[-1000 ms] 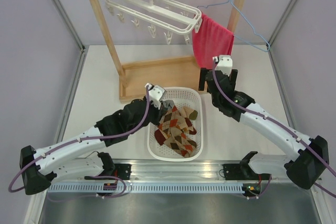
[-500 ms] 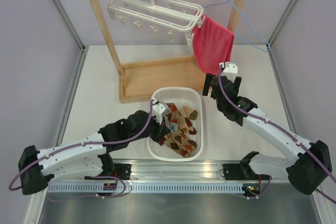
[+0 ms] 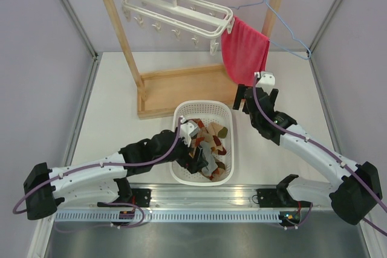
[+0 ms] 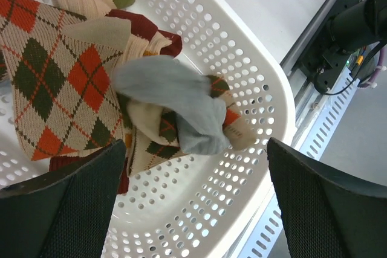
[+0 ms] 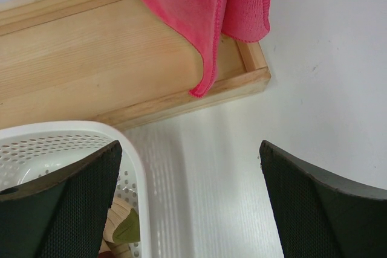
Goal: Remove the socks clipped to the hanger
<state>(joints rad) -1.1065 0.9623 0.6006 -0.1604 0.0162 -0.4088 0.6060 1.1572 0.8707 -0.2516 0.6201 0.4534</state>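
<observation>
The white hanger hangs from the wooden rail with its clips bare. The socks lie heaped in the white basket. In the left wrist view a plain grey sock rests loose on top of argyle socks. My left gripper hovers open over the basket's near end, holding nothing. Off the basket's far right corner, my right gripper stands open and empty above the table, just in front of the rack's base.
A wooden rack with a tray base stands behind the basket. A pinkish-red towel hangs at its right end beside a thin blue wire hanger. Grey walls enclose the table on both sides.
My left gripper moved down over the basket, opened and let a grey sock fall onto the pile. The right arm drew back and down from the towel, then held still.
</observation>
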